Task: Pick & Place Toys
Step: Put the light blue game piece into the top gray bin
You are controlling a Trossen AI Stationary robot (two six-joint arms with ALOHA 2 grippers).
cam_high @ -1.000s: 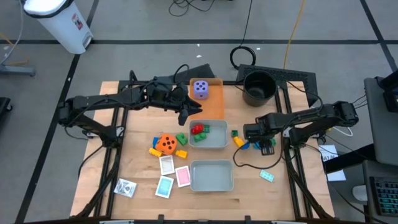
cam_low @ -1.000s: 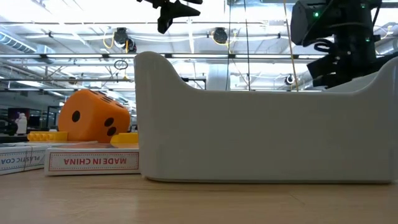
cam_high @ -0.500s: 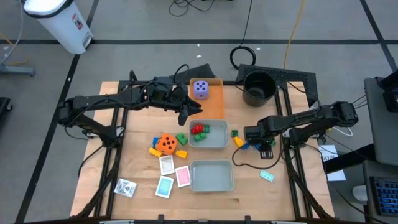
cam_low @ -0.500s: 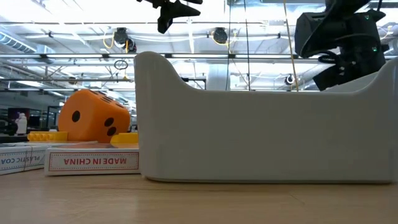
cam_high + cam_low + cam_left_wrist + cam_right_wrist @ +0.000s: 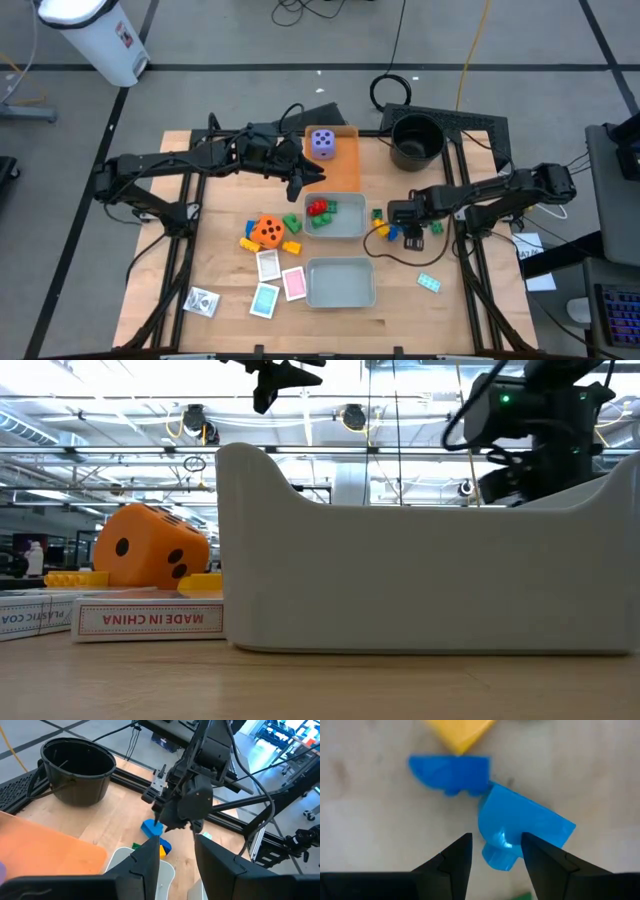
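The right gripper's (image 5: 492, 855) 2 fingers (image 5: 451, 865) are held apart with nothing clamped. Just ahead of them, overlapping the gap, a blue brick (image 5: 522, 827) lies on the bench (image 5: 365, 820), its long axis judged skewed to the closing line. Beyond it lie a 2nd blue brick (image 5: 451, 771) and a yellow brick (image 5: 460, 731). The left gripper (image 5: 297, 184), well apart, is partly open and empty; the right arm is nearer.

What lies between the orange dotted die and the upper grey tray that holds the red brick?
In the high view, one green plastic brick lies on the wood between the orange dotted die and the upper grey rectangular tray. Nothing else shows there.
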